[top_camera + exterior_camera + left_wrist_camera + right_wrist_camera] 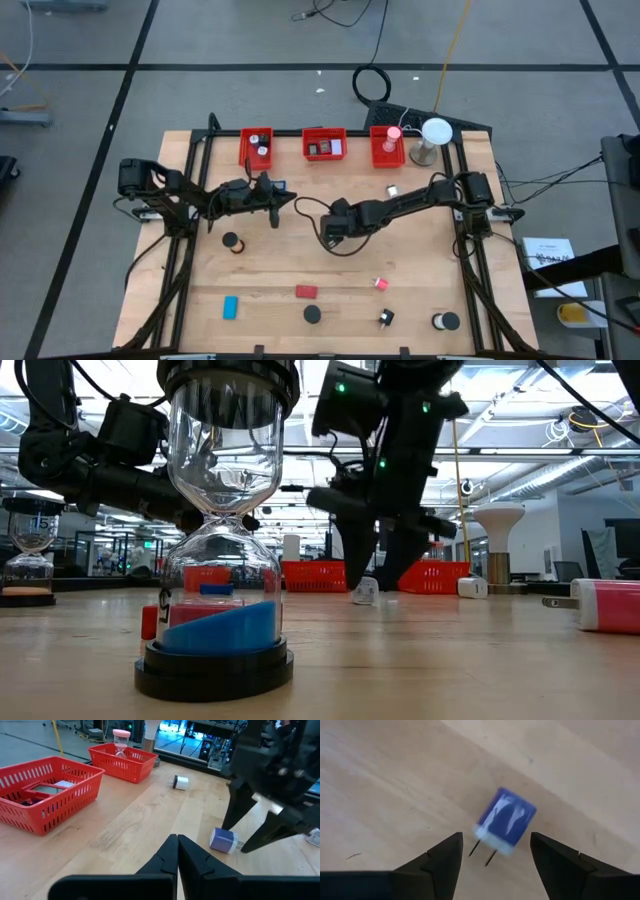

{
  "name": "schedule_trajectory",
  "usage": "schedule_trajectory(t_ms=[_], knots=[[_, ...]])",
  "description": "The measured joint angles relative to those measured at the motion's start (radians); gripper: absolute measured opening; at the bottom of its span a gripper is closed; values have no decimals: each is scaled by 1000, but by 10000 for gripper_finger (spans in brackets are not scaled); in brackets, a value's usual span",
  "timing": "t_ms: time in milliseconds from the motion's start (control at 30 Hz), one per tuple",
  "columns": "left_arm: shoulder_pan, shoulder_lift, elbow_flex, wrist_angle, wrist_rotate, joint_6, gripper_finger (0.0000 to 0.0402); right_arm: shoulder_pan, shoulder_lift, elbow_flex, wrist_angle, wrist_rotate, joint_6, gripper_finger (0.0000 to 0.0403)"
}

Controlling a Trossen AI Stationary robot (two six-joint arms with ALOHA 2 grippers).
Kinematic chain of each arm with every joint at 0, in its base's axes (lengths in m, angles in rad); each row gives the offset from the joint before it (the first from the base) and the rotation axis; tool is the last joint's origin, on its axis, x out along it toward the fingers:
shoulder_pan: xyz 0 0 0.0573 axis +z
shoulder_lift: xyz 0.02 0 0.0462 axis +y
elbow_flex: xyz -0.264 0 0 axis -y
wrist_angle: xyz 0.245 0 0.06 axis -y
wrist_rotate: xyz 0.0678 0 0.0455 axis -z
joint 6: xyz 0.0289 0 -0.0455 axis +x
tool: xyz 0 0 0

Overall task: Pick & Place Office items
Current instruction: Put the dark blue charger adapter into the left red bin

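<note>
Currently the right tool hangs low over the desk with its two fingers spread wide, one on each side of a small blue plug adapter that lies on its side just ahead of the tips, prongs pointing back toward the tool. Nothing is pinched yet; the spread looks set to straddle the adapter for a pickup. Beside it, the left tool hovers with its fingers pressed together, holding nothing, apparently waiting. Beyond both tools, at the desk's far edge, stand three red bins, likely the drop places. A white plug lies between the adapter and the bins, off to the side, not blocking the way
</note>
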Motion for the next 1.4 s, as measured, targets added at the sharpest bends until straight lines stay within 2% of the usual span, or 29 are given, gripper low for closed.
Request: schedule_trajectory(t_ms=[67, 200, 400, 700, 867, 967, 1133, 1267, 1400], knots=[[0, 0, 0, -1, 0, 0, 9, 0, 1, -18, 18, 1, -11, 222], [0, 0, 0, 0, 0, 0, 20, -8, 0, -21, -55, 3, -26, 214], [0, 0, 0, 0, 0, 0, 7, -10, 0, -21, -80, 5, -99, 191], [0, 0, 0, -11, 0, 0, 18, -9, 0, -21, -80, 0, -194, 99], [0, 0, 0, -19, 0, 1, 4, -9, -6, -22, -85, -5, -245, 47], [0, 0, 0, -19, 0, 1, 5, -13, -30, -22, -96, -45, -278, 33], [0, 0, 0, -20, -1, 2, 15, -37, -94, -22, -140, -132, -315, 37], [0, 0, 0, -20, -1, 2, 3, -86, -151, -21, -244, -332, -309, 36], [0, 0, 0, -21, -1, 2, 11, -129, -162, -2, -448, -504, -329, 36]])
